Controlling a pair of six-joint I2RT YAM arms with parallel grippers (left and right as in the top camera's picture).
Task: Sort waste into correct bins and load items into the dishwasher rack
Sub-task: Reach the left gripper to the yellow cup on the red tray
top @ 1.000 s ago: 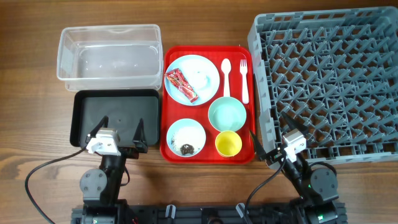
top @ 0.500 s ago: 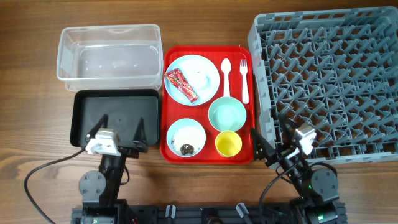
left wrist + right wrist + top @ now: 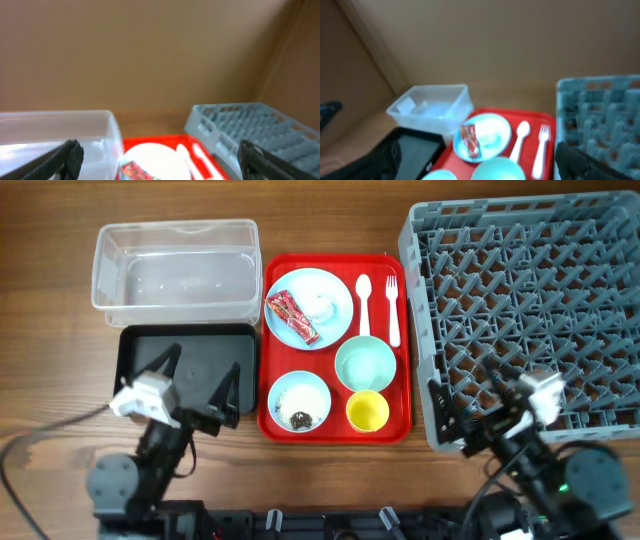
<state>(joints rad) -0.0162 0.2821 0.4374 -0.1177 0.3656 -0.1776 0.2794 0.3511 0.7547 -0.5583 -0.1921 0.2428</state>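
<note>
The clear tub at the upper left of the overhead view is seen empty, its plastic glossy and its corners rounded. Just below it the shallower black tray is also empty. At centre, the flat red tray carries the rest. On the pale blue plate lie the red wrapper and the crumpled tissue. The white spoon and fork are laid side by side to the right of it. In the small blue bowl rice grains and dark bits are held. The mint bowl and yellow cup are empty. The grey rack – a square lattice of upright pegs – fills the right of the frame with nothing loaded.

Since half a second ago both arms have been shifted. The left tool is now further up and left over the black tray. The right tool has been carried rightward, over the rack's lower edge. The tray's contents are unchanged. Both tools are spread apart – nothing is grasped.
</note>
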